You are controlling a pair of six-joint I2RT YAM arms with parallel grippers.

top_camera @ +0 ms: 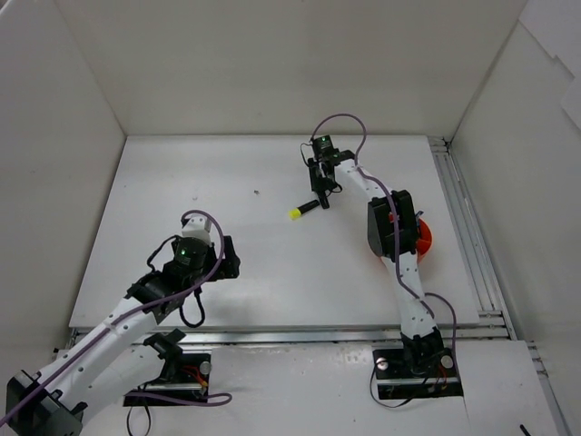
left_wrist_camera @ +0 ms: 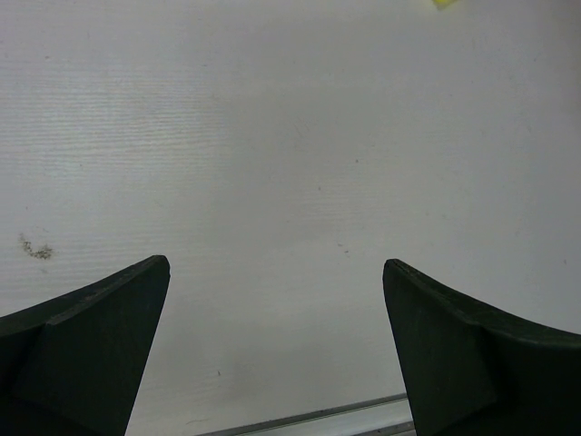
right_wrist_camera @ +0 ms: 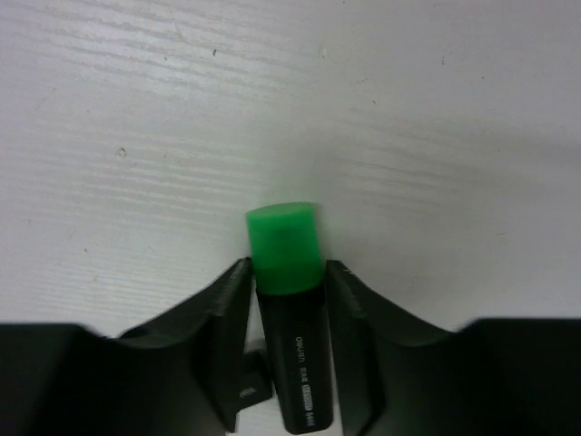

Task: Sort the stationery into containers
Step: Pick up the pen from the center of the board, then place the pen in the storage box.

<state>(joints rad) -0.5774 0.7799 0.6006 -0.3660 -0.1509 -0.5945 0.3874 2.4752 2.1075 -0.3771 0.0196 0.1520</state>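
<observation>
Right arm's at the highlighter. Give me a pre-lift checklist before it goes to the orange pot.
1. Highlighter centred in the right gripper: ok.
2. Fingers against both sides of the body: ok, the gripper is closed on it.
3. Cap on and sticking out past the fingertips: ok.
4. Lifted off the table: cannot tell.
5. Orange pot has a free compartment: cannot tell, as the right arm hides most of it.
6. Left gripper open, empty and away from the carry path: ok.
</observation>
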